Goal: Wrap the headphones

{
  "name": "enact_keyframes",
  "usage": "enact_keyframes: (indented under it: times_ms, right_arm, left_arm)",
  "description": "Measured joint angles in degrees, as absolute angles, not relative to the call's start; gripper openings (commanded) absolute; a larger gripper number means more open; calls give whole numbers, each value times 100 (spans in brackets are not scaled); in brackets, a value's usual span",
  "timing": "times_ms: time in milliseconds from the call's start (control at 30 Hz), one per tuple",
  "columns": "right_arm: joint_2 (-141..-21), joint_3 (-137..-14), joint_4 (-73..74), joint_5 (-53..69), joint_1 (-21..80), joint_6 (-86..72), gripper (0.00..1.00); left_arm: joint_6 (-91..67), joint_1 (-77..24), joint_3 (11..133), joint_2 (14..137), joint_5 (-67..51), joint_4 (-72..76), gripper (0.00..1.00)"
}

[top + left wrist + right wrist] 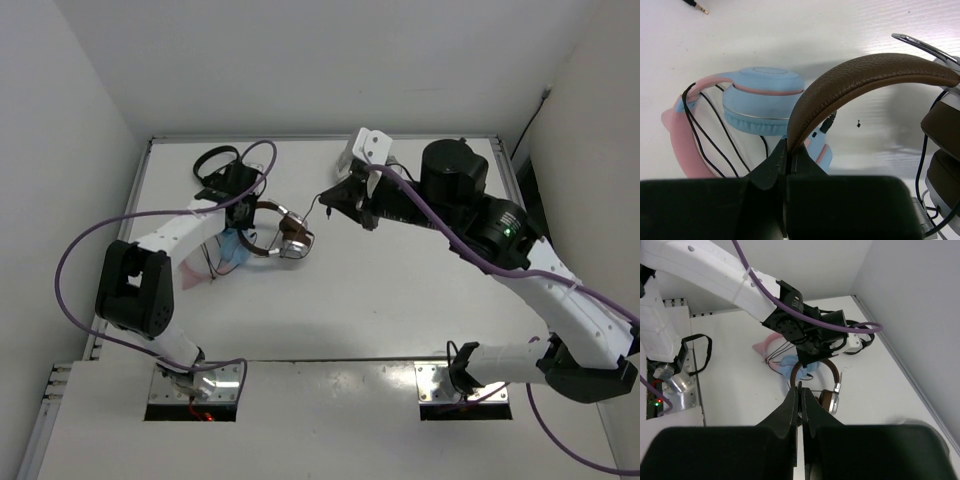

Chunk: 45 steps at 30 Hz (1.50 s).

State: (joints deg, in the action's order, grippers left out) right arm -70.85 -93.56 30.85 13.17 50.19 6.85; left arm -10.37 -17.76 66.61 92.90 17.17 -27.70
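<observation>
The headphones (290,240) have a brown headband (865,75) and silver-and-brown earcups (831,399). They hang lifted at the table's back left of centre. My left gripper (252,210) is shut on the middle of the headband, and its tips (789,147) pinch the leather strip. My right gripper (325,196) sits just right of the earcups, shut (800,386) on a thin dark piece that looks like the end of the headphones' black cable. More of the cable (925,150) runs down beside the earcups.
Pink-and-blue headphones (232,250) with their own black cable lie on the table right under the brown pair (762,100). Small black headphones (215,160) lie at the back left corner. A loose jack plug (702,8) lies on the table. Walls close the back and sides.
</observation>
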Motion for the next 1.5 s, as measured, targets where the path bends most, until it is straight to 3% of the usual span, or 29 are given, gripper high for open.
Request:
enact_keyframes:
  times_ms: [433,933,1500]
  right_arm:
    - [-7078,-8954,2200,1066,5011,602,0]
    - [-7863,-9295,1269,1420,2591,-421,0]
    - [-8753,-8866,725,2137,1468,-1365,0]
  left_arm:
    - [-379,-1959,6097,8383,740,-2541,0]
    - [272,-2292,5295,6694,-384,-2362,0]
    - [43,-2298,5789,5988,-1712,-2781,0]
